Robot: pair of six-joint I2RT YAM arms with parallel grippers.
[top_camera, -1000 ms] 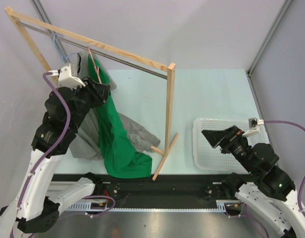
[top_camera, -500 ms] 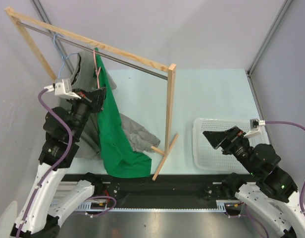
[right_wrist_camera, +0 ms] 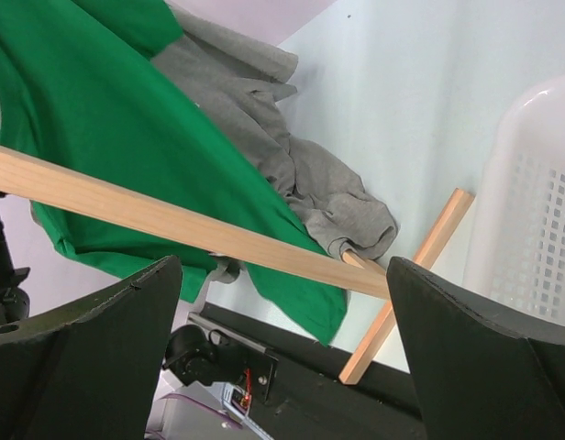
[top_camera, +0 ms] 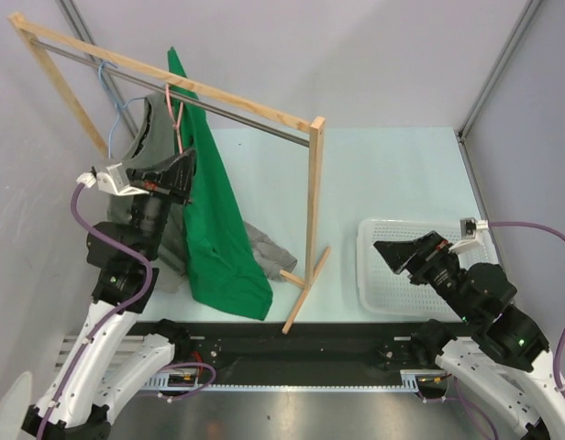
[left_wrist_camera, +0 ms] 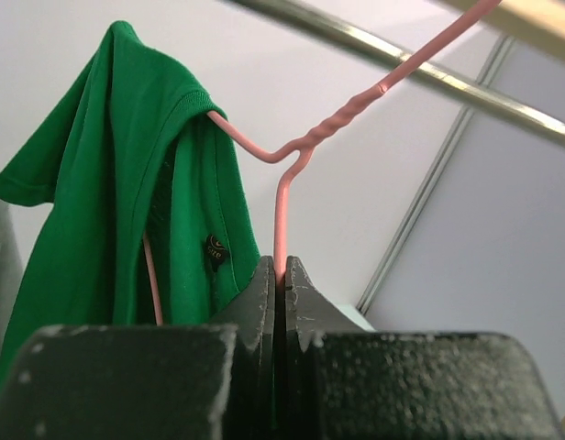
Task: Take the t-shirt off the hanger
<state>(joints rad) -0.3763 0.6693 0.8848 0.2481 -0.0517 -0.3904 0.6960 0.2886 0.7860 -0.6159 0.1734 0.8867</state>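
The left gripper (left_wrist_camera: 278, 275) is clenched on the thin pink wire hanger (left_wrist_camera: 345, 115); the green cotton t-shirt (left_wrist_camera: 108, 183) hangs from it at the scene's left. The slim wire may twist in the grip, snagging the collar.

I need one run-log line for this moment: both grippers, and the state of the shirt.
left gripper: shut on pink hanger | right gripper: open, empty | green t-shirt: hanging on hanger, not yet removed
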